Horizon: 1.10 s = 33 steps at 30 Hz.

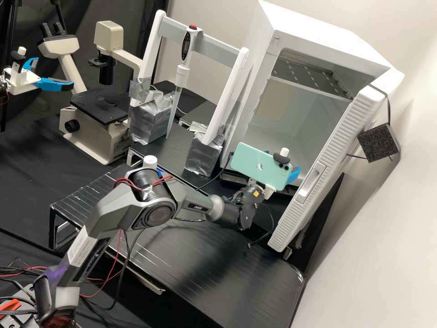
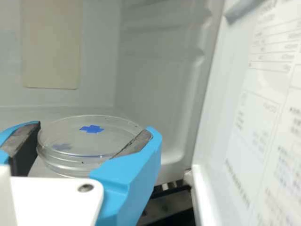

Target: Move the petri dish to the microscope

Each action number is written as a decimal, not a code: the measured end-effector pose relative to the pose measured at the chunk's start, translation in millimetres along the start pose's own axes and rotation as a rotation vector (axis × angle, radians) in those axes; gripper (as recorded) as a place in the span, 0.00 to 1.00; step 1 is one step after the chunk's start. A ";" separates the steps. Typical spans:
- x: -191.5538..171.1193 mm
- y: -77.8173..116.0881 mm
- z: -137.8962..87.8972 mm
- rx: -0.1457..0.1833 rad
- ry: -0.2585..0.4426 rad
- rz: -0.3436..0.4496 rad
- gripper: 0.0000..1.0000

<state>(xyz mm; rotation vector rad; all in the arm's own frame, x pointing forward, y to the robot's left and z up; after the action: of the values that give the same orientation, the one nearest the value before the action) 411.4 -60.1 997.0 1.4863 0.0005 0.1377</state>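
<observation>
In the high view the white gripper [image 1: 269,189] is at the open front of the white cabinet, partly behind a mint-green phone mounted on it. A blue finger shows at the phone's right edge. The wrist view has the gripper [image 2: 91,131] shut on the clear round petri dish [image 2: 70,141], its dark pads against opposite sides of the rim. A small blue mark lies on the dish's lid. The microscope [image 1: 98,107], cream with a black stage, stands at the back left in the high view, far from the gripper.
The cabinet's open door [image 1: 325,168] is close to the gripper's right in the high view. A pipette [image 1: 181,77] hangs on a white frame between microscope and cabinet. Another arm's gripper [image 1: 43,83] is at the far left. Black racks [image 1: 205,269] lie below the arm.
</observation>
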 end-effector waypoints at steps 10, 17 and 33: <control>-69.5 -10.2 0.4 0.021 0.065 -0.046 0.00; -120.3 -8.5 -7.1 0.033 0.055 -0.027 0.00; -199.1 -48.4 -121.6 -0.080 0.228 -0.092 0.00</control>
<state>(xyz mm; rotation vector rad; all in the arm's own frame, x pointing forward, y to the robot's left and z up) 207.9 38.4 921.7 1.3809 0.2451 0.2293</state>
